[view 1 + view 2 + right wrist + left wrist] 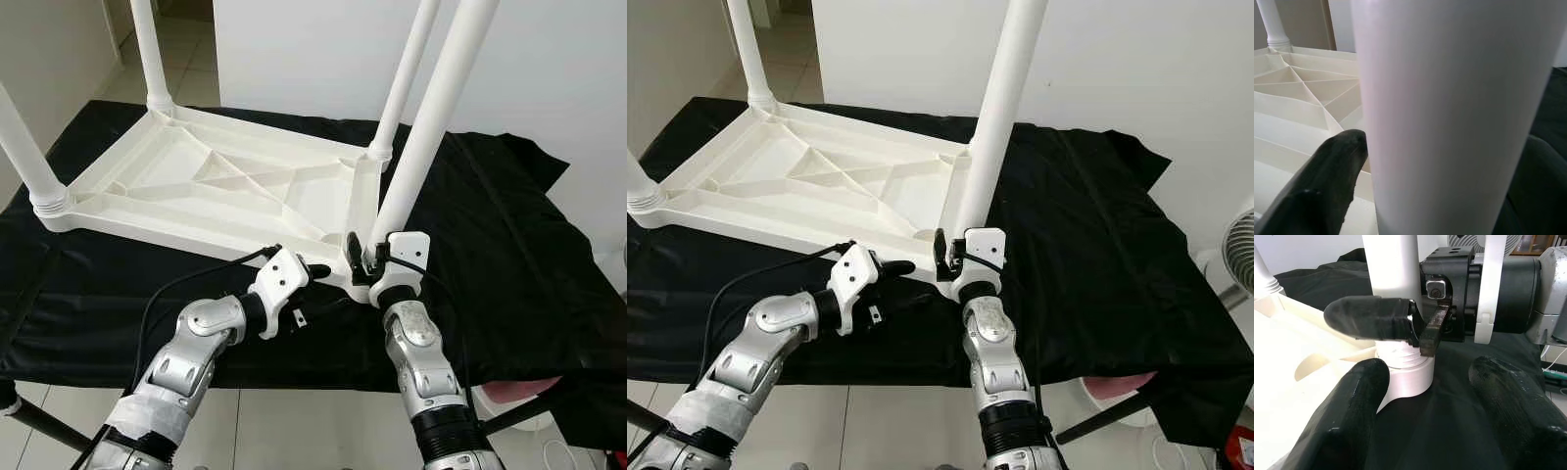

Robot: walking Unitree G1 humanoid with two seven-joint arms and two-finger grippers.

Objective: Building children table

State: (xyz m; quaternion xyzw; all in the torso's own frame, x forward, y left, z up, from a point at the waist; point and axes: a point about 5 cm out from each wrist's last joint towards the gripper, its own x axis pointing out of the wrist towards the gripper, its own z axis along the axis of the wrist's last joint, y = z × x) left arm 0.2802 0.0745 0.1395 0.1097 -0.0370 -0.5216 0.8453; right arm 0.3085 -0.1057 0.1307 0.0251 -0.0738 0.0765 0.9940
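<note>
The upturned table [225,186] lies on the black surface [509,255], legs skyward; the right claw [361,257] is open around the near-corner leg [431,117], the left claw [318,271] open beside it.

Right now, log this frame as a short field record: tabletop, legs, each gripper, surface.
tabletop: white plastic tabletop lying upside down, ribs showing
legs: four white legs standing up from its corners; near-right leg being fitted
right gripper: right gripper open around near-right leg just above its corner socket
left gripper: left gripper open, beside that same corner, holding nothing
surface: black cloth covering the work table
</note>
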